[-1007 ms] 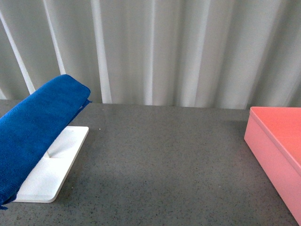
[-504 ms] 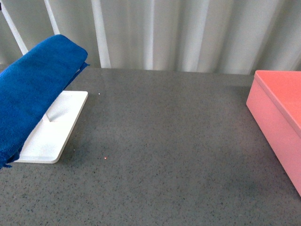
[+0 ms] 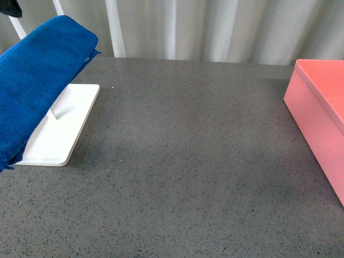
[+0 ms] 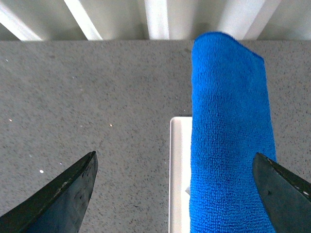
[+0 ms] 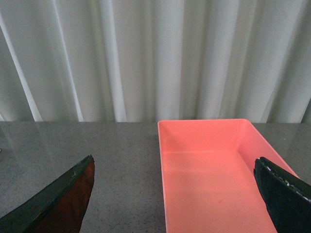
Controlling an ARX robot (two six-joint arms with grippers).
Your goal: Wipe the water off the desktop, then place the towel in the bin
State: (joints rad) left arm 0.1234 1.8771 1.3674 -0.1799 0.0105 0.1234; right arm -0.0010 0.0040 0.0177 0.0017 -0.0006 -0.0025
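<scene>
The blue towel (image 3: 37, 88) hangs folded over a stand on a white tray (image 3: 62, 134) at the desktop's (image 3: 188, 161) left side. In the left wrist view my left gripper (image 4: 174, 160) is open above the tray's edge (image 4: 179, 170), and the towel (image 4: 228, 136) lies between its fingers, nearer the right one, untouched. The pink bin (image 3: 320, 115) stands at the right edge. My right gripper (image 5: 174, 162) is open and hovers over the empty bin (image 5: 201, 137). I cannot make out water on the grey speckled surface.
A white pleated curtain (image 3: 215, 27) closes off the far side of the desktop. Only a dark bit of my left arm shows in the front view, in the top-left corner. A few tiny white specks (image 4: 41, 171) dot the surface on the far side of the tray from the bin.
The front view has tipped downward: towel, tray and bin sit higher in the picture and more desktop shows. Nothing on the desktop has shifted.
</scene>
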